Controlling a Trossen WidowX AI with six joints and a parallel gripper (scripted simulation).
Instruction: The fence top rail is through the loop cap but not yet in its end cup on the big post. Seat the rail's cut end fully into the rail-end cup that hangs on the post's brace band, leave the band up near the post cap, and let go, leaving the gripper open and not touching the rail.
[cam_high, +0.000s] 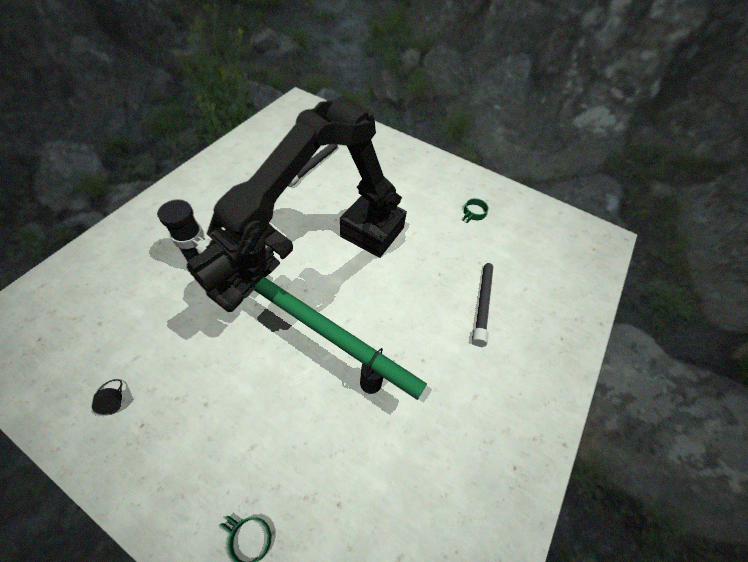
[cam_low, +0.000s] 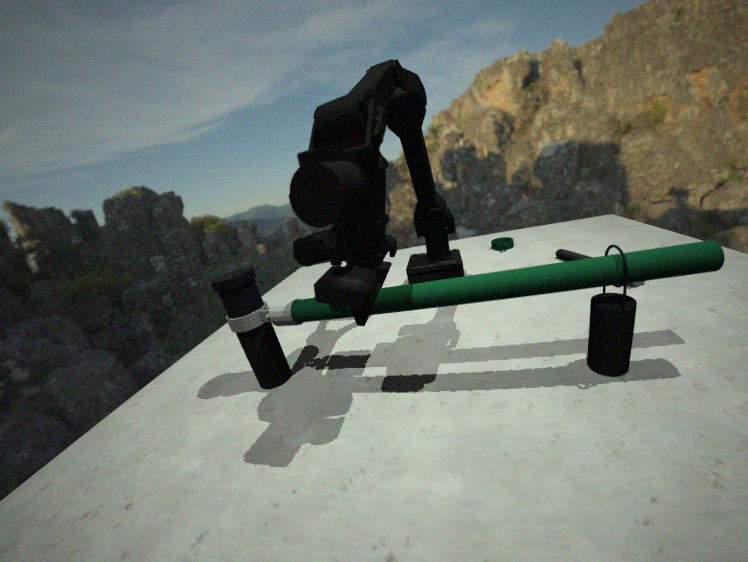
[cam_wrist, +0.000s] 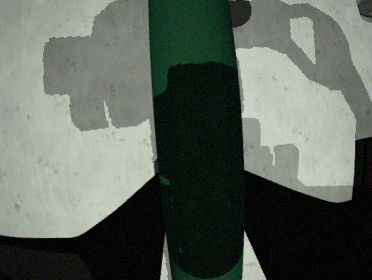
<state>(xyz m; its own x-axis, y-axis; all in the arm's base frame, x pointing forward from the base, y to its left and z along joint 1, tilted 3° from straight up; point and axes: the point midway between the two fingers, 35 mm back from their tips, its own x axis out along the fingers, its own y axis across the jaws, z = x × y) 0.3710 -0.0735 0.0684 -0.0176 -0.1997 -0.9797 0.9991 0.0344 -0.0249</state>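
The green rail runs through the loop cap on the short post. Its cut end meets the mouth of the grey rail-end cup in the exterior view; how deep it sits cannot be told. The cup hangs on the brace band, just below the post cap of the big post, which looks tilted in that view. My gripper is shut on the rail near its cut end. Its body hides that end in the top view.
A black rod with a white end lies right of the rail in the top view. One green ring band lies behind it, another at the front. A loose black loop cap lies at the left. A dark rod lies behind the arm.
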